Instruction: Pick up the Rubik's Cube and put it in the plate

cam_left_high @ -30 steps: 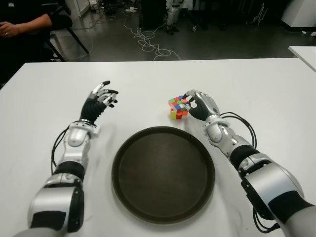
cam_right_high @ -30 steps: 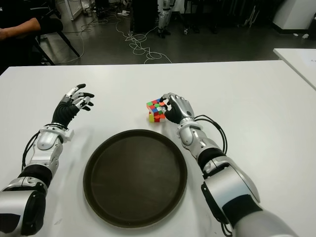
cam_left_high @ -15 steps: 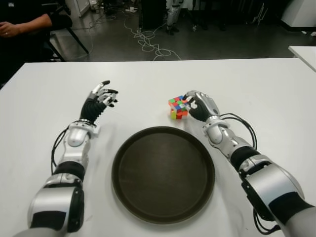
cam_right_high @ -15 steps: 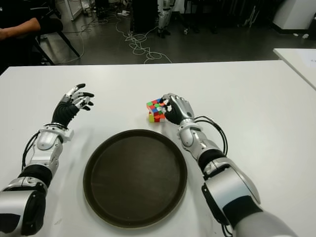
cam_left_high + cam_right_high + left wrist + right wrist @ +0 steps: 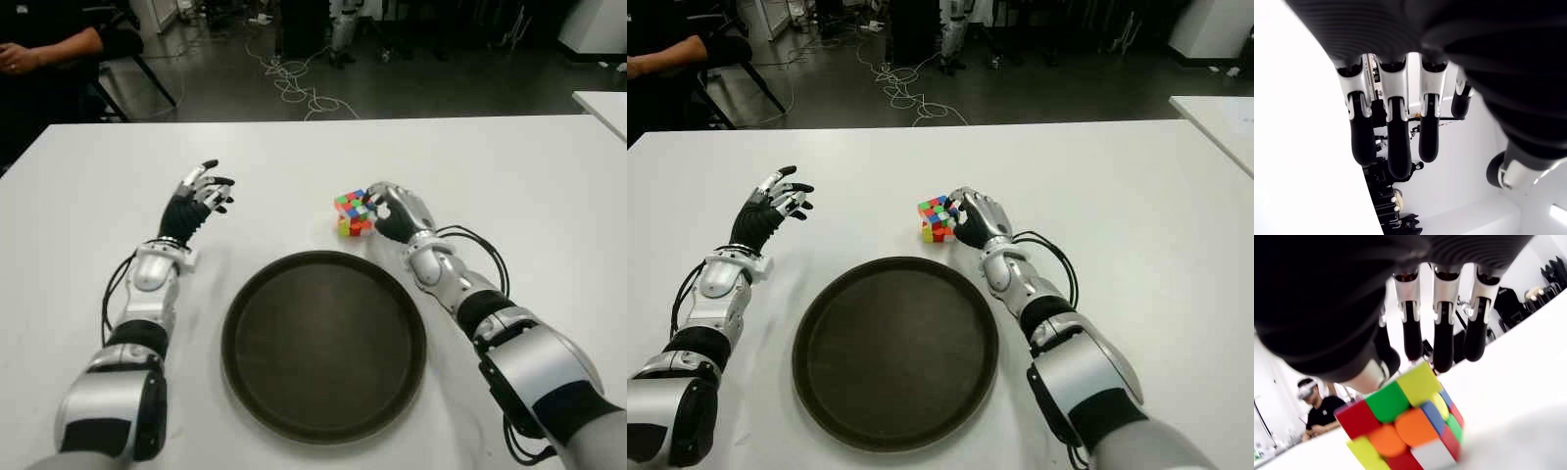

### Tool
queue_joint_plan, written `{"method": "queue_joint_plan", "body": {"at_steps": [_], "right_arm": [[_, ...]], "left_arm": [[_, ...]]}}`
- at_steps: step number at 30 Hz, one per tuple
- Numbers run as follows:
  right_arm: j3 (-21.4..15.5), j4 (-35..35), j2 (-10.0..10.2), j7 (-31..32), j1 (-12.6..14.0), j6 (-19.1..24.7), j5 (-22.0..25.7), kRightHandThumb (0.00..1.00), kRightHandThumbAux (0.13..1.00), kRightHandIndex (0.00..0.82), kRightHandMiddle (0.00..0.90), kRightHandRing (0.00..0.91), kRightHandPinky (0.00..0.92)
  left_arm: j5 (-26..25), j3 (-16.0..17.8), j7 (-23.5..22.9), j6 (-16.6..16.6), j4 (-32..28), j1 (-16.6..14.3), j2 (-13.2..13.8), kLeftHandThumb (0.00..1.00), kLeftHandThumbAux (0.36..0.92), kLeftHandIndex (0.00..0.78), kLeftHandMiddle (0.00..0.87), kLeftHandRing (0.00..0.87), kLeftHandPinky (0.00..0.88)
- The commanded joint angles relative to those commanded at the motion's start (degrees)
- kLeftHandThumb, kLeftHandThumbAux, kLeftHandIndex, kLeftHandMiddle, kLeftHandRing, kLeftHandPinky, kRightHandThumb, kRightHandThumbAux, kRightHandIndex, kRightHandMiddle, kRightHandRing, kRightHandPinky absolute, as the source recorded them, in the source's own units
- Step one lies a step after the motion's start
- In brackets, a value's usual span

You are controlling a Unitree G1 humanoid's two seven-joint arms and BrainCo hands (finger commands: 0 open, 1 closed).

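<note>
The Rubik's Cube (image 5: 353, 212) stands on the white table (image 5: 549, 176), just beyond the far rim of the round dark plate (image 5: 323, 343). My right hand (image 5: 384, 208) is cupped against the cube's right side. In the right wrist view its fingers (image 5: 1442, 340) reach nearly straight over the cube (image 5: 1405, 431) with the thumb beside it, and no firm grip shows. My left hand (image 5: 201, 191) shows to the left of the plate, fingers (image 5: 1391, 147) spread and holding nothing.
A seated person (image 5: 39, 49) is at the far left beyond the table. Cables lie on the floor (image 5: 294, 83) behind it. A second white table (image 5: 602, 103) juts in at the right edge.
My right hand has settled a little closer around the cube. The cube, the plate and my left hand stay where they were.
</note>
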Motion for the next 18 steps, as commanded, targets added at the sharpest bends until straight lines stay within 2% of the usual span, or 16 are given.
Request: {"method": "queue_joint_plan", "body": {"at_steps": [1, 3, 6, 18], "right_arm": [[0.13, 0.03, 0.04, 0.32, -0.07, 0.39, -0.1, 0.113, 0.817, 0.085, 0.077, 0.081, 0.093], [0.35, 0.08, 0.07, 0.76, -0.15, 1.06, -0.28, 0.058, 0.796, 0.048, 0.049, 0.048, 0.059], [0.8, 0.1, 0.03, 1.04, -0.28, 1.99, -0.68, 0.018, 0.773, 0.016, 0.019, 0.016, 0.023], [1.42, 0.13, 0.17, 1.17, -0.62, 4.55, -1.12, 0.0, 0.747, 0.0, 0.0, 0.0, 0.0]], "left_arm": [[0.03, -0.02, 0.03, 0.01, 0.01, 0.0, 0.01, 0.094, 0.551, 0.127, 0.334, 0.411, 0.435], [0.07, -0.04, 0.06, 0.02, 0.01, 0.0, 0.02, 0.092, 0.549, 0.127, 0.332, 0.409, 0.43], [0.08, -0.06, 0.07, 0.03, -0.02, 0.0, 0.0, 0.089, 0.544, 0.126, 0.334, 0.415, 0.431], [0.46, -0.28, 0.24, -0.1, -0.09, -0.02, 0.09, 0.069, 0.529, 0.129, 0.336, 0.415, 0.43]]}}
